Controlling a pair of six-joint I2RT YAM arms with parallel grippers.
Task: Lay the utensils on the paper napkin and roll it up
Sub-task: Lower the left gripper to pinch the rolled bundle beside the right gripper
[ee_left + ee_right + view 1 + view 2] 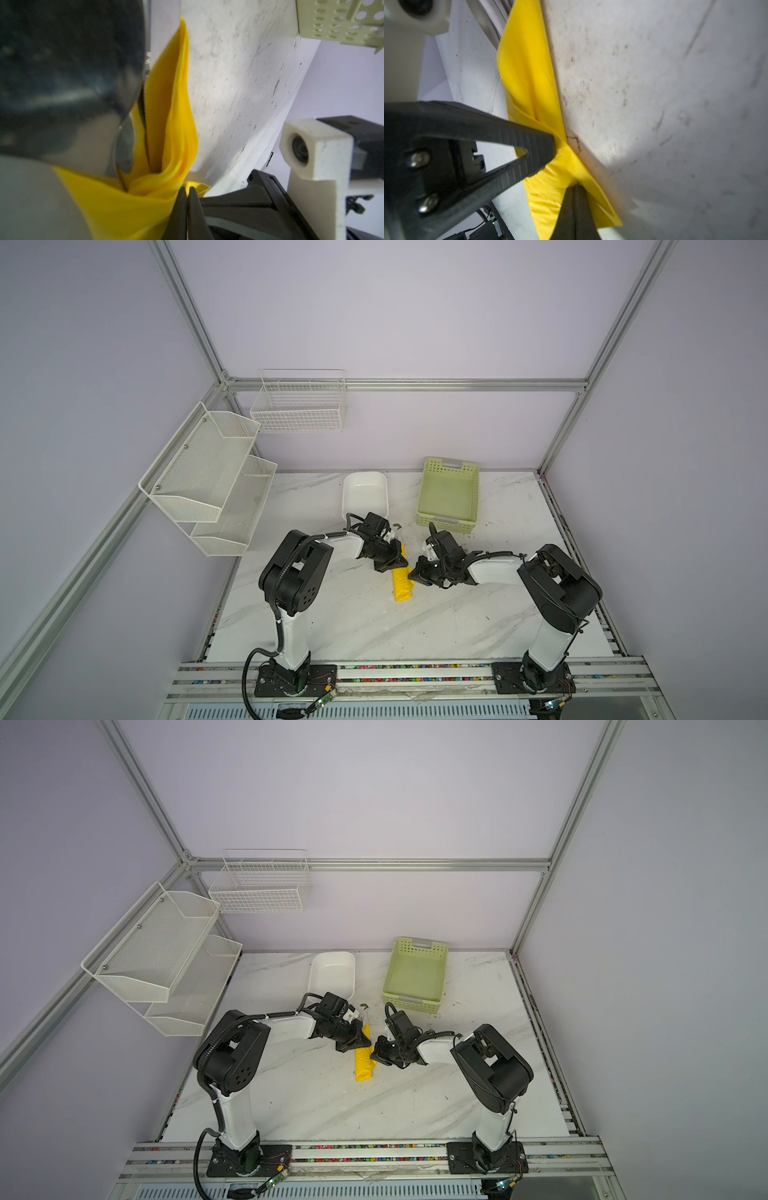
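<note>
One paper napkin (402, 588), rolled, long axis near-to-far, between arms; left gripper (400, 562) and right gripper (412, 573) each pinched shut on it.

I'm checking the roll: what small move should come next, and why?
Probably turn the pinched edge over to tighten the roll: left end effector and right end effector are both shut on the napkin, which lies narrow but loose, a fold standing off the table.
</note>
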